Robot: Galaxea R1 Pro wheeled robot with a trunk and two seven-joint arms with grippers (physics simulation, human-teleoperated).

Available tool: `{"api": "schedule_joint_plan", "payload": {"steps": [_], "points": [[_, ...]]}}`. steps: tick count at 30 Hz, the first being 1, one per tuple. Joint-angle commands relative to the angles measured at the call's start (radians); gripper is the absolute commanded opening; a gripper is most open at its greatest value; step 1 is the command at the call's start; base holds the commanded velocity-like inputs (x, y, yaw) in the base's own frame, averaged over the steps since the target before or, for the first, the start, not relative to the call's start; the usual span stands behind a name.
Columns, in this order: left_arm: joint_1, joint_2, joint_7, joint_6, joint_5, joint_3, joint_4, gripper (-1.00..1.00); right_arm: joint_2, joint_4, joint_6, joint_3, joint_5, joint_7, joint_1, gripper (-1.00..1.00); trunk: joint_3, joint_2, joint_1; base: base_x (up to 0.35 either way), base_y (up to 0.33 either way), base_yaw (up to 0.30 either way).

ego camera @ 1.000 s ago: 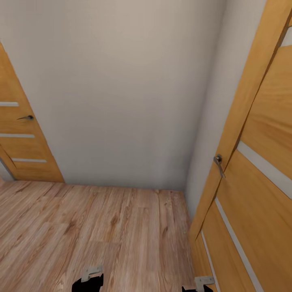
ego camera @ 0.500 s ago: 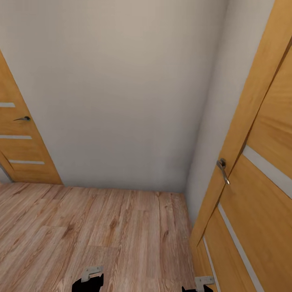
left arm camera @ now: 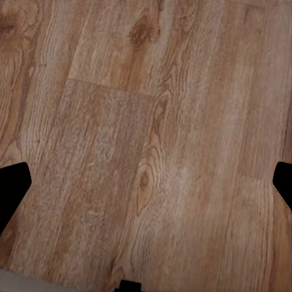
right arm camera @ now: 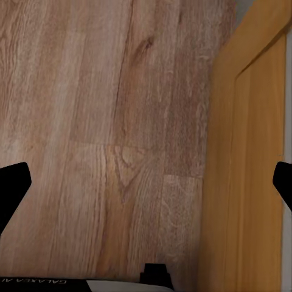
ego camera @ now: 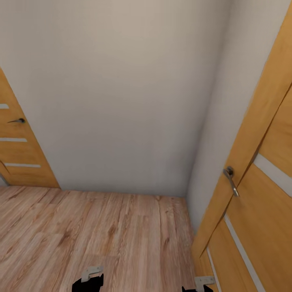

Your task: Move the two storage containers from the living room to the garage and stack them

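Wall (ego camera: 121,93): plain white, fills the head view from 10 to 1 o'clock, meeting a second wall in a corner at 2 o'clock.
Floor (ego camera: 101,231): light wood planks, across the lower half of the head view.
Left door (ego camera: 18,150): wood with pale strips and a lever handle (ego camera: 16,121), at 9 o'clock.
Right door (ego camera: 259,202): same make, at 3 to 5 o'clock, close by, its handle (ego camera: 231,180) at 4 o'clock.
Left end effector (left arm camera: 146,182): open, dark fingertips wide apart over bare planks; its mount shows at 7 o'clock in the head view.
Right end effector (right arm camera: 146,182): open, over planks just beside the right door's foot; the head camera catches just its mount at 5 o'clock.
Containers: nowhere among the things seen here.
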Motion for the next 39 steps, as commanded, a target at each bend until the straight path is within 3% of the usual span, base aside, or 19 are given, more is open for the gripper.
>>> {"api": "schedule_joint_plan", "payload": {"steps": [1,17,28,39], "points": [[-0.002,-0.001,0.002,-0.007,0.007,-0.009,0.005,1.00,0.000,0.001,-0.002,0.006,0.001,-0.006,-0.001,1.00,-0.002,-0.002,0.001,0.326,0.000,0.000],[-0.002,-0.002,0.002,-0.007,0.007,-0.009,0.004,1.00,0.000,0.001,-0.002,0.006,0.001,-0.006,-0.001,1.00,-0.002,-0.002,0.001,0.081,0.000,0.000],[-0.002,-0.001,0.002,-0.007,0.007,-0.009,0.004,1.00,0.000,0.001,-0.002,0.006,0.001,-0.006,-0.001,1.00,-0.002,-0.002,0.001,0.276,0.000,0.000],[-0.002,0.000,0.002,-0.007,0.007,-0.009,0.004,1.00,0.000,0.001,-0.002,0.006,0.001,-0.005,-0.001,1.00,-0.002,-0.002,0.001,0.025,0.000,0.000]]}}
